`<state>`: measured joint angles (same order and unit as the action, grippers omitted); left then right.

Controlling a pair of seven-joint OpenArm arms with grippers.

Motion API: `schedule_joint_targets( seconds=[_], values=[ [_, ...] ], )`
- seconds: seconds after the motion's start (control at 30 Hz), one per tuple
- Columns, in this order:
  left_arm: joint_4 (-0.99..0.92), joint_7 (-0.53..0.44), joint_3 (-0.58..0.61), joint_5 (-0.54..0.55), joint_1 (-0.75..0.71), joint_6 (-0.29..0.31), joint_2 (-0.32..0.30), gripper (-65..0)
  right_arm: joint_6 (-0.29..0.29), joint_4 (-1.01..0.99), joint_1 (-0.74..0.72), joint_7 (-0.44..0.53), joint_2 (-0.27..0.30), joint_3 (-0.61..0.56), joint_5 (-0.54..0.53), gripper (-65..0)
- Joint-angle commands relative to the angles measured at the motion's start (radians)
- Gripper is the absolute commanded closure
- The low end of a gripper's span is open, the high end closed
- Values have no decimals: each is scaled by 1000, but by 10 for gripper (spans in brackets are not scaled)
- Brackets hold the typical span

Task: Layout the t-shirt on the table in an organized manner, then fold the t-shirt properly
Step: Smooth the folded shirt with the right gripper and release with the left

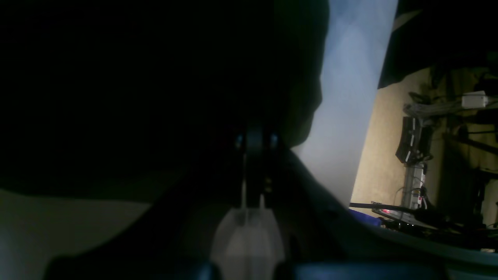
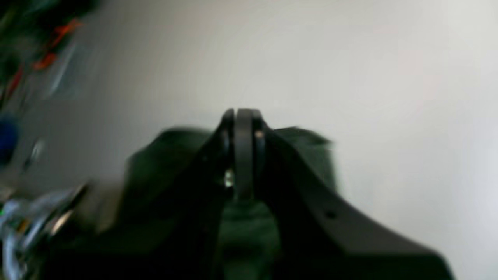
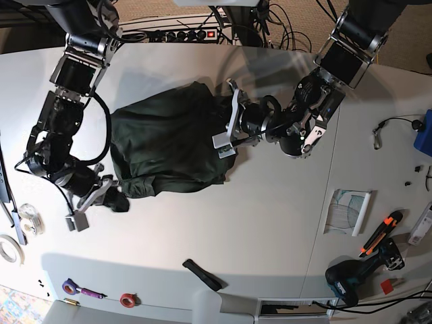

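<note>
Crumpled t-shirt (image 3: 169,142) is lying between both arms; right gripper (image 3: 113,200) is pinching one corner; left gripper (image 3: 228,125) is clamping the opposite edge.

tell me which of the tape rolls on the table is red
The small red roll near the table's front edge, at the bottom of the base view. The upper pale roll and lower pale roll lie by the left edge.
</note>
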<state>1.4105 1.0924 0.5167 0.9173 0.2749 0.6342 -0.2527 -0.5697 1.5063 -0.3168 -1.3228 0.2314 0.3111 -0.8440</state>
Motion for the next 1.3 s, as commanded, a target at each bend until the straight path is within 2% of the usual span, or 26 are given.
schedule_joint_targets(
  seconds=[0.0, 0.1, 0.17, 0.27, 0.37, 0.43, 0.53, 0.6, 0.73, 0.8, 0.87, 0.93, 0.97, 1.03, 1.1, 1.2, 1.27],
  values=[
    [19, -18, -4, 21, 22, 8, 1, 0, -2, 27, 5, 11, 10, 3, -24, 0],
    [19, -18, -4, 22, 21, 8, 1, 0, -1, 33, 79, 14, -11, 1, -24, 0],
    [19, -19, -4, 22, 21, 8, 2, 0, -1, 33, 121, 23, -41, 1, 16, 0],
    [19, -19, -4, 22, 21, 8, 4, 0, 1, 32, 157, 140, -69, 1, 176, 0],
    [19, -16, -4, 22, 20, 8, 3, 0, 14, 31, 155, 256, -73, 0, 325, 0],
    [19, -16, -4, 22, 18, 8, 3, 0, 17, 30, 138, 293, -73, 0, 399, 0],
    [19, -17, -4, 22, 10, 8, 3, 0, 34, 30, 100, 299, -72, -3, 490, 0],
    [19, -16, -4, 22, 5, 16, 3, 0, 72, 30, 76, 309, -69, -3, 565, 0],
    [19, -18, -4, 22, 4, 16, 3, 0, 195, 29, 36, 337, -53, -2, 703, 0],
    [19, -21, -4, 22, 6, 15, 3, 0, 208, 31, 28, 336, -34, -2, 659, 0],
    [19, -43, -4, 23, 7, 19, 3, 0, 191, 33, 32, 317, -8, 5, 474, 0],
    [19, -86, -8, 42, 8, 54, 3, 0, 136, 33, 40, 272, 9, 21, 273, 0],
    [20, -100, -18, 77, 8, 64, 4, 0, 108, 33, 44, 245, 10, 33, 206, 0],
    [32, -105, -52, 189, 8, 64, 4, 0, 52, 33, 61, 215, 9, 59, 153, 0],
    [61, -99, -108, 275, 8, 64, 4, 0, 23, 33, 89, 214, 10, 86, 116, 0],
    [124, -83, -225, 333, 8, 64, 7, 0, -25, 33, 136, 176, 9, 115, 1, 0],
    [167, -89, -311, 341, 8, 64, 7, 0, -59, 35, 168, 118, 8, 115, -80, 0]
  ],
)
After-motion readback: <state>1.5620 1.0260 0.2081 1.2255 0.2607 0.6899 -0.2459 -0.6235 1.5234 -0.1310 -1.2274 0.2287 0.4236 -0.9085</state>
